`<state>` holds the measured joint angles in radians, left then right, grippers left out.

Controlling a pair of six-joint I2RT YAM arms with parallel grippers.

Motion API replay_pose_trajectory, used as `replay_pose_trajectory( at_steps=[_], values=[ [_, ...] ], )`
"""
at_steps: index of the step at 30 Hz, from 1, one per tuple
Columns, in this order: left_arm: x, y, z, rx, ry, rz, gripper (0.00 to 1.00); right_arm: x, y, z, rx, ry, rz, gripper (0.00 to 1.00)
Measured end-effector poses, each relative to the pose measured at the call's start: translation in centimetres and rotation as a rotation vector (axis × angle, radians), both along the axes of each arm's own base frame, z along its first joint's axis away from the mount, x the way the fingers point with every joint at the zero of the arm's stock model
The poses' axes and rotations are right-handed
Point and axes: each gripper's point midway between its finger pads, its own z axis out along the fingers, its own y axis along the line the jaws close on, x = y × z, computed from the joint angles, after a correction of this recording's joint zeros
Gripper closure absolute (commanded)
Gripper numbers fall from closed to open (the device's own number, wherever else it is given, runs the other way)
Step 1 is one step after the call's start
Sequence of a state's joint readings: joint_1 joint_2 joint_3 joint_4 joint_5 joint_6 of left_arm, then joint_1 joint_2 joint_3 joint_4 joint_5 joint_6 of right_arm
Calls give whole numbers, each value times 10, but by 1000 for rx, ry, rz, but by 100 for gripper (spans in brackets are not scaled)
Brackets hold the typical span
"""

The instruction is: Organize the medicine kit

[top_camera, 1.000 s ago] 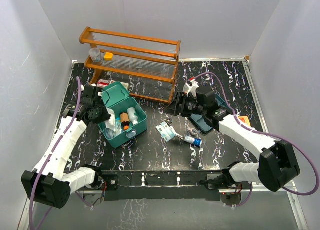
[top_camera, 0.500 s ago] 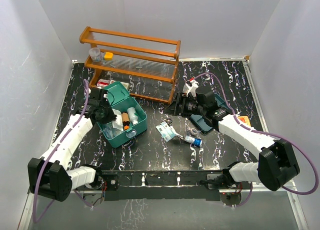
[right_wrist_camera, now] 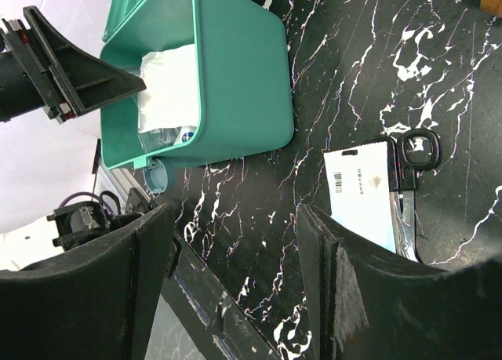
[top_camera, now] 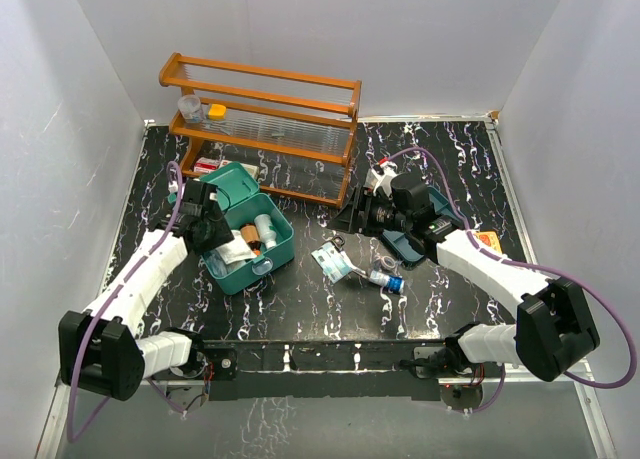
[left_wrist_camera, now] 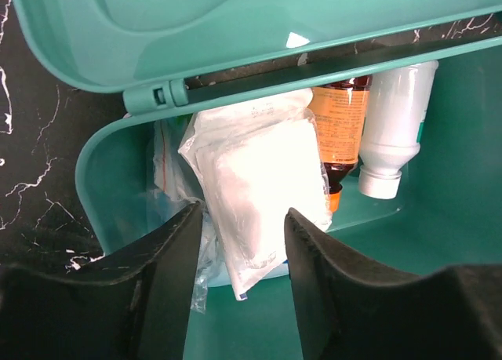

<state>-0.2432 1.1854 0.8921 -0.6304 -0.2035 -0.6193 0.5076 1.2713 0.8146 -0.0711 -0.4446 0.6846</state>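
Item: teal-green rounded plastic medicine kit, left of centre on the black marbled table, lid hinged open toward the wooden rack, back corner close to the rack's foot. Contents I can see: white soft packet, amber bottle with orange label, white plastic bottle. My left gripper hangs over the kit's left rim, fingers spread, packet just beyond the tips. My right gripper is spread, holding nothing, well above bare table between kit and a barcoded flat packet. Bare tabletop runs along the kit's near side.
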Motion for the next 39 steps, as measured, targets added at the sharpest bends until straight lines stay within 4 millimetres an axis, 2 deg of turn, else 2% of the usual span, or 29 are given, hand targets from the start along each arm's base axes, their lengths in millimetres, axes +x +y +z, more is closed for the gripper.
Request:
replay_pose_trajectory(
  at_steps=[5,10,13,17,21,29,35,39],
  values=[
    [-6,8,4,36,12,11,53,-1,1,0,5,5,2,38],
    [-6,11,21,49,-22,6,63,-2,0,-2,4,10,3,38],
    [-2,3,32,14,-51,-35,69,-2,0,-2,6,13,1,39],
    [2,-15,33,-60,-54,-108,72,-2,1,-1,10,17,-2,39],
    [4,-28,21,-110,-45,-154,76,-2,1,-1,13,18,-4,39],
    [-6,-43,-24,-41,71,-209,80,-1,2,0,21,12,-5,39],
    [-12,-29,-42,31,107,-181,80,-1,1,0,20,14,-7,39],
    [-11,-22,-45,68,108,-162,80,0,1,0,19,13,-8,39]
  ],
)
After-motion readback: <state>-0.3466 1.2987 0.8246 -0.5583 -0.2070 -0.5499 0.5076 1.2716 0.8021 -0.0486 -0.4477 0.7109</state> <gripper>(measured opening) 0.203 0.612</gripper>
